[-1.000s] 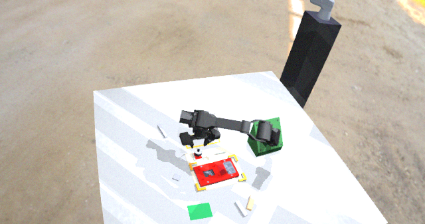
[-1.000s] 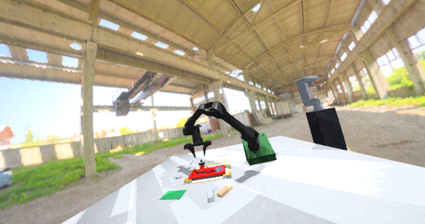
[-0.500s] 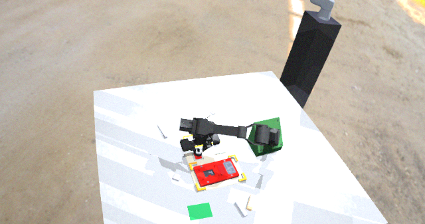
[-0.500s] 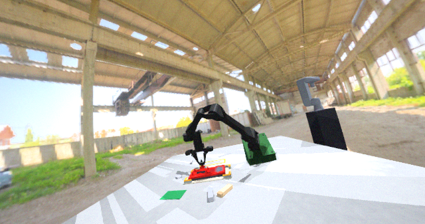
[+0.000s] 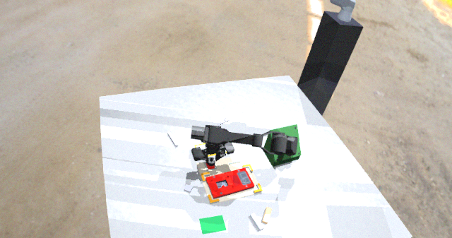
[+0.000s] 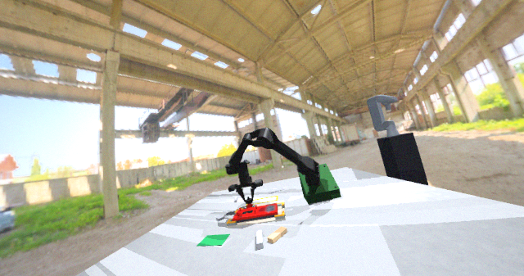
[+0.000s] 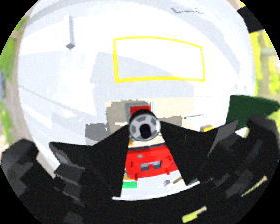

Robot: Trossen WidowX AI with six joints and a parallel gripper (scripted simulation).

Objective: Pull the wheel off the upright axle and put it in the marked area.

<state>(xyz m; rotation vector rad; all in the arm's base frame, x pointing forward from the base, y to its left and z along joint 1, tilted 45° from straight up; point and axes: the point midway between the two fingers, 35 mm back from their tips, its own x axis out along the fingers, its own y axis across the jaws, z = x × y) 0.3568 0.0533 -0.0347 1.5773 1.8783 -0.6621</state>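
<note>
The wheel (image 5: 211, 160) (image 7: 139, 121), with a black tyre and a grey spoked rim, sits over a small red base (image 7: 135, 108) behind the larger red plate. The upright axle is mostly hidden; a dark round spot shows at the wheel's centre in the wrist view. My gripper (image 5: 211, 159) (image 6: 248, 200) (image 7: 144, 126) points down and is shut on the wheel, with a finger on each side. The marked area is a yellow outline (image 7: 156, 78) on the table, beyond the wheel in the wrist view. The arm hides most of it in the top view.
The red plate (image 5: 233, 188) (image 6: 255, 214) (image 7: 163, 167) lies close to the wheel, with yellow corner brackets (image 5: 258, 188) around it. A green square (image 5: 212, 224) (image 6: 214, 240), a wooden block (image 5: 267, 215) (image 6: 277, 235) and a white block (image 5: 256, 222) (image 6: 259, 240) lie farther off. The arm stands on a green base (image 6: 323, 186).
</note>
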